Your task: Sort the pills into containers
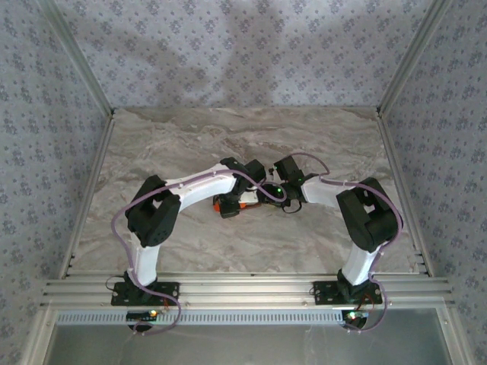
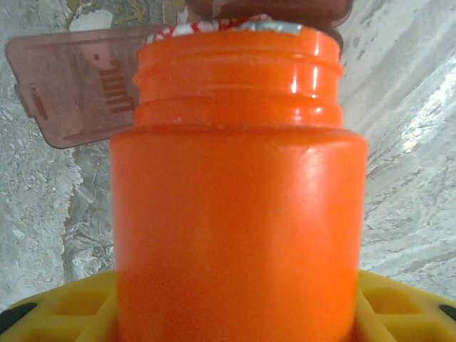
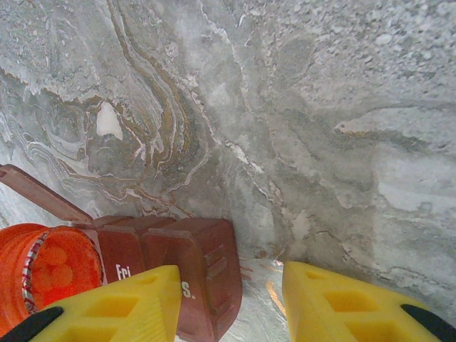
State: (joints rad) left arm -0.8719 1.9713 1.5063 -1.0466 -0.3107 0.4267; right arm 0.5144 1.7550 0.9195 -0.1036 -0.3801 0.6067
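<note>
Left gripper (image 2: 235,313) is clamped on an orange cylindrical plastic bottle (image 2: 239,214). In the left wrist view its yellow fingers (image 2: 64,306) show at both lower corners, pressed to the sides of the bottle, which takes the centre of the frame. The bottle has no label. At its mouth, near the top edge, there is a torn rim of white and red foil.

Just beyond the mouth, in the upper left, lies the open lid (image 2: 78,85) of the container (image 3: 185,263), a flat reddish-brown translucent plastic strip of cells. The lid has raised letters, but I cannot read them surely.

Right gripper (image 3: 231,306) has its yellow fingers apart at the bottom of the right wrist view. The end of the container lies beside the left one, apart from the right one. White "Fri" is printed on one cell; next to it only "s." can be read. Round orange pills (image 3: 57,267) are inside the bottle, lower left. Behind is the grey marble-pattern table (image 3: 285,107).
</note>
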